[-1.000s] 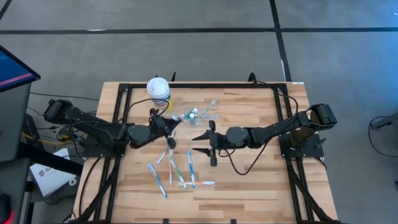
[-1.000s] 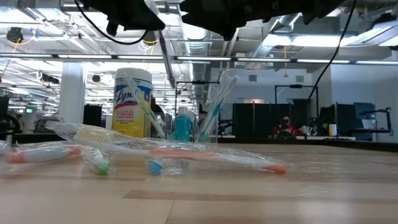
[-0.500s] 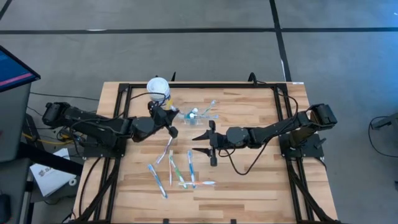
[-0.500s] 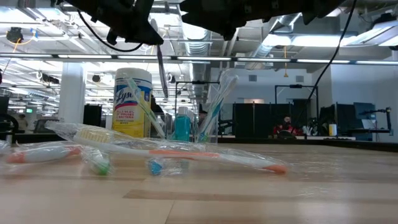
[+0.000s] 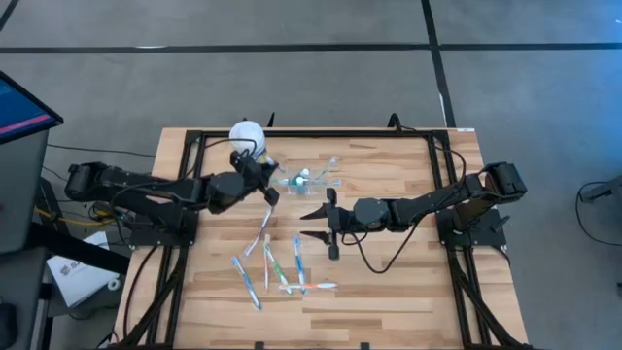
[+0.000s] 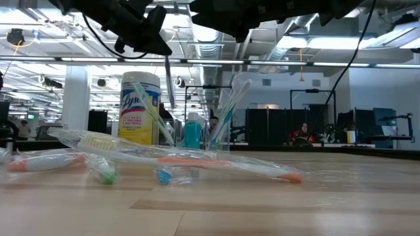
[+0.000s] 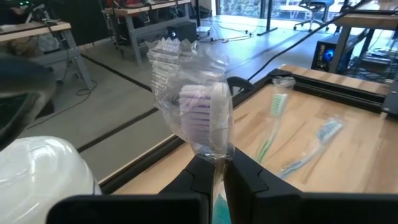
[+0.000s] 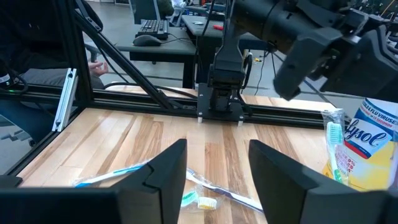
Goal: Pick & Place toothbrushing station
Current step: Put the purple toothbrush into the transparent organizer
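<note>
My left gripper (image 5: 269, 192) is shut on a toothbrush in a clear wrapper (image 7: 198, 106), just left of the clear cup (image 5: 302, 178). The cup stands at the far middle of the table and holds several toothbrushes and a blue tube (image 6: 192, 133). Several more wrapped toothbrushes (image 5: 270, 267) lie flat on the wood near the front. My right gripper (image 5: 324, 224) hangs open above the middle of the table, with nothing between its fingers (image 8: 163, 168). My left gripper pinches the wrapped toothbrush between its two fingers just below the bristle head (image 7: 215, 163). The fingers come nearly level from the table's left and lie across the brush. The handle (image 6: 168, 82) hangs below them, close to upright and clear of the table.
A yellow canister with a white lid (image 5: 247, 136) stands at the far left, right beside my left gripper. A black frame (image 5: 311, 133) runs along the table's edges. Bare wood lies on the table's right side.
My left gripper has swung toward the table's far edge with the toothbrush, nearer the canister and the cup. The brush stays lifted and hanging.
</note>
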